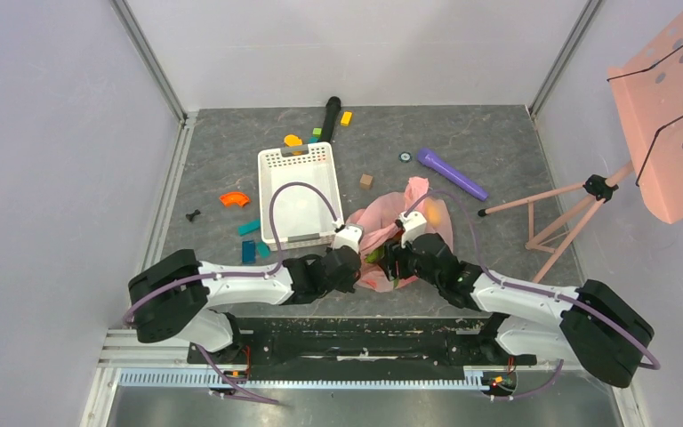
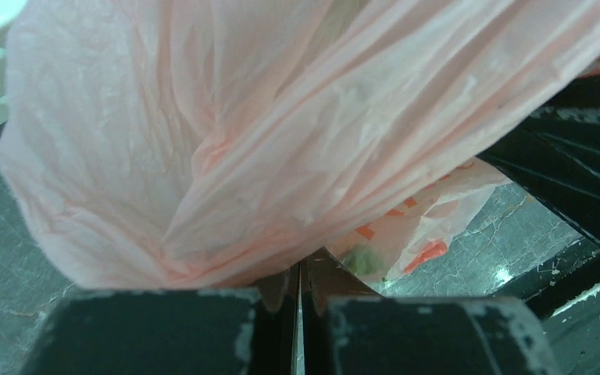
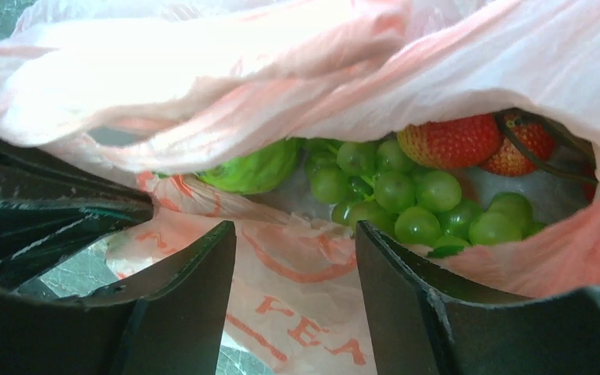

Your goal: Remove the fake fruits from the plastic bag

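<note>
The white basket sits left of centre. Just right of it, the left gripper has its jaws clamped on a fold of the plastic bag. The right gripper, jaws apart, faces the bag's mouth. Inside lie the fake fruits: green grapes, strawberries and a green fruit.

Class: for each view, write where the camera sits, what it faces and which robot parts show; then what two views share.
Top external: above and behind the arms, facing down on the table; both arms show, left gripper and right gripper at the plastic bag.
Left wrist: on the left arm, facing the bag close up; its fingers shut on the film.
Right wrist: on the right arm, facing into the bag's mouth at green grapes and strawberries; its open fingers show.
Shared: both wrist views show the bag.
</note>
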Available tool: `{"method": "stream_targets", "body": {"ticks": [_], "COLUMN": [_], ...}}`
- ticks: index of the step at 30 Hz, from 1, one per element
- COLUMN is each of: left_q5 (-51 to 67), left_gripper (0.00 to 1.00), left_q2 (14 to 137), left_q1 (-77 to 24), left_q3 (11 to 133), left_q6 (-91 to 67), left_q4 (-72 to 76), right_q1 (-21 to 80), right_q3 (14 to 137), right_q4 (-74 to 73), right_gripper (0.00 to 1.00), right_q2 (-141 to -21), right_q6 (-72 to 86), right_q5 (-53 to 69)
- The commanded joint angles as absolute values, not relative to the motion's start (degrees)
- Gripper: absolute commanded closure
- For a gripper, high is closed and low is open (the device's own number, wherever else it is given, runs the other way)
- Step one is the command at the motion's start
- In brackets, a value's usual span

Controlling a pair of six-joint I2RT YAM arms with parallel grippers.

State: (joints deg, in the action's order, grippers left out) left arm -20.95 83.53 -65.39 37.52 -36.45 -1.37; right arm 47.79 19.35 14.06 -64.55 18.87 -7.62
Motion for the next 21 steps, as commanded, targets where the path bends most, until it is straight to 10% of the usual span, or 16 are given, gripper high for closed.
{"method": "stream_targets", "body": {"ticks": [1,21], "left_q5": [-23.6,-25.6], "left_gripper": [0.98,0.98], "left_q2": [79.7,78.5], "left_q1": [-65.5,-65.2], "left_q3": [35.7,31.6], "left_q6": [-38.8,-40.8], "left_q4": [-1.5,-0.6], "right_q1": [47.9,48.0], "right_q3": [24.3,28.9], "right_q4": [16.8,22.9], "right_gripper": [0.39,0.14], "right_q2": [-68.0,-77.5], "right_q6": [21.0,21.9], "right_q5": [-9.0,-5.7]}}
